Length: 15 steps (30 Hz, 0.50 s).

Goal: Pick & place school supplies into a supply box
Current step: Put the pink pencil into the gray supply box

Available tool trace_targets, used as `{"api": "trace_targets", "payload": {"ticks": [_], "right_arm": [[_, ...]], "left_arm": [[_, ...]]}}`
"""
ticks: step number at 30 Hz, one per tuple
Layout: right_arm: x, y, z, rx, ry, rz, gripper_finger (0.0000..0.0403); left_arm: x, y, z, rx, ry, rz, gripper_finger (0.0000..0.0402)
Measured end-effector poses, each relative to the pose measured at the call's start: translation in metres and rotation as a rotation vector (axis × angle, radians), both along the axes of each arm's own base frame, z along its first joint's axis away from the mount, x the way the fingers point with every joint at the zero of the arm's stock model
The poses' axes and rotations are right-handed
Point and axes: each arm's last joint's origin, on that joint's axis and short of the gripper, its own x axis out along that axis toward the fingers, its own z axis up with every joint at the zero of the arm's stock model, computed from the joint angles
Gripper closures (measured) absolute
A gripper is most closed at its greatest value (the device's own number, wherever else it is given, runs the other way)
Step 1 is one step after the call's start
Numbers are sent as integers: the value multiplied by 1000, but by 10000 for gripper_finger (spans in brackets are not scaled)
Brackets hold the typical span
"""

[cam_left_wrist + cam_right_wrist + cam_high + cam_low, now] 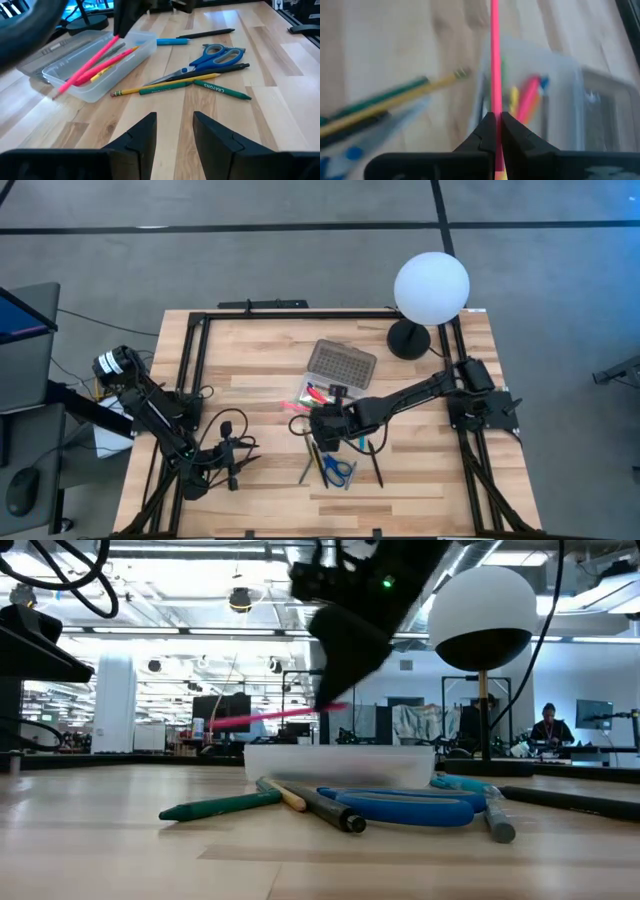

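The clear supply box [322, 390] lies open mid-table, its grey dotted lid [342, 363] folded back toward the far edge. A few pink and yellow pens [107, 65] lie inside it. My right gripper [322, 418] hovers at the box's near-left end, shut on a pink pen [265, 720]. Blue-handled scissors [217, 54], a yellow pencil [160, 86], a green pencil [222, 90], a black pen [207, 33] and a blue pen [172, 41] lie flat on the table near the box. My left gripper [174, 125] waits open at the near-left. My right gripper [495, 122] pinches the pink pen between its two fingers near one end [495, 107], with the pen lying at a steep slant across the fingers. The pen sticks out ahead of the fingertips, lifted clear and nearly level above the box [340, 765], slanting slightly down toward its free end [215, 724].
A white globe lamp [430, 288] stands at the far right corner. Black frame rails [190, 360] run along the table's edges. Cables [230, 425] trail by the left arm. Bare wood lies left of the box and along the near edge.
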Motion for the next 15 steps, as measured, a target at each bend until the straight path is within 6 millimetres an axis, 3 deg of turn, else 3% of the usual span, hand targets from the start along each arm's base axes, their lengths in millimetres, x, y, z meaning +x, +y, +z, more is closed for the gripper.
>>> {"api": "trace_targets", "payload": {"ticks": [6,15], "right_arm": [[-14,-11,-7,-4,109,-158,403],[-17,-9,-10,-51,119,-195,401]], "left_arm": [[0,0,0,5,3,0,278],[-4,-5,-4,30,91,-129,278]]}}
